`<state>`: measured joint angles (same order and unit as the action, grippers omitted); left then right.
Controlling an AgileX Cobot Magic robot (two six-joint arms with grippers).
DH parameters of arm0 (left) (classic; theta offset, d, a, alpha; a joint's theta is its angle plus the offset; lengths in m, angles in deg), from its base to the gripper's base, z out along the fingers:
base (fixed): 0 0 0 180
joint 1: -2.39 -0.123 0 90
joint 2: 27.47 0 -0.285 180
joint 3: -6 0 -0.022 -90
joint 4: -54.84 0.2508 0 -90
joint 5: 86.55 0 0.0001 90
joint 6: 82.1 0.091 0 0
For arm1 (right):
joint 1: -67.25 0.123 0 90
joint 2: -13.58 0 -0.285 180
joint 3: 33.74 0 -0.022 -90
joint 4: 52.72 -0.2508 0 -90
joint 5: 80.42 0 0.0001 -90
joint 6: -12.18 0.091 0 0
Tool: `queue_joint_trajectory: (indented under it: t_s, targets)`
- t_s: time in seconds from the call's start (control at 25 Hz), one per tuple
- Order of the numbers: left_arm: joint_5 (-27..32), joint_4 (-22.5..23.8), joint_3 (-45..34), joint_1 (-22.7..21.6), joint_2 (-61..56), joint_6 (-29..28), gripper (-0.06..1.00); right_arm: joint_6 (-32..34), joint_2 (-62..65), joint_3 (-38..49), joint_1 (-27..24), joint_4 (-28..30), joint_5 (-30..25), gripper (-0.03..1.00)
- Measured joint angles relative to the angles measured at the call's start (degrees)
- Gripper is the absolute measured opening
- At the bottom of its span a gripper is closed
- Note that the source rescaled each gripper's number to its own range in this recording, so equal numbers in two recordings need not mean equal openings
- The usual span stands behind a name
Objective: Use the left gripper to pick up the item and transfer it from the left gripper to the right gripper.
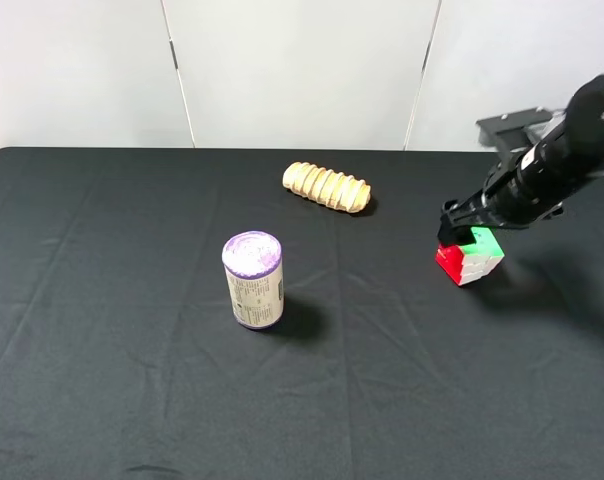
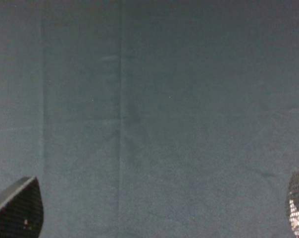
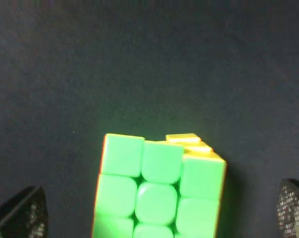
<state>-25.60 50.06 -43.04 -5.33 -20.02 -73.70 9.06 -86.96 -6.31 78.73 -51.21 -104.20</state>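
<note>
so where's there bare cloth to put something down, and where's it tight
The black cloth lies bare across the whole near edge and the left side, up to the purple-topped cylinder. There is also a clear patch between the cylinder and the puzzle cube. It is tight on the right, where the right gripper sits over the cube, and the tan roll takes the back middle.

A small 3x3 puzzle cube (image 1: 470, 256) is seen on the table's black cloth (image 1: 132, 380) at the right side, with green on top and red and white on its sides. It sits flat, turned at an angle. In the right wrist view its green face (image 3: 159, 191) fills the lower centre, with a yellow edge showing.
</note>
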Motion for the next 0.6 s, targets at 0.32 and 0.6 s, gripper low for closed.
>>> queue_joint_trajectory:
  t_s: [0.32,0.6]
  targets:
    - [0.00,0.00,0.00,0.00,0.00,0.00,0.94,0.84,11.80,0.00,0.00,-0.62,-13.32,1.00]
    - [0.00,0.00,0.00,0.00,0.00,0.00,0.94,1.05,22.14,0.00,0.00,-3.02,-28.17,1.00]
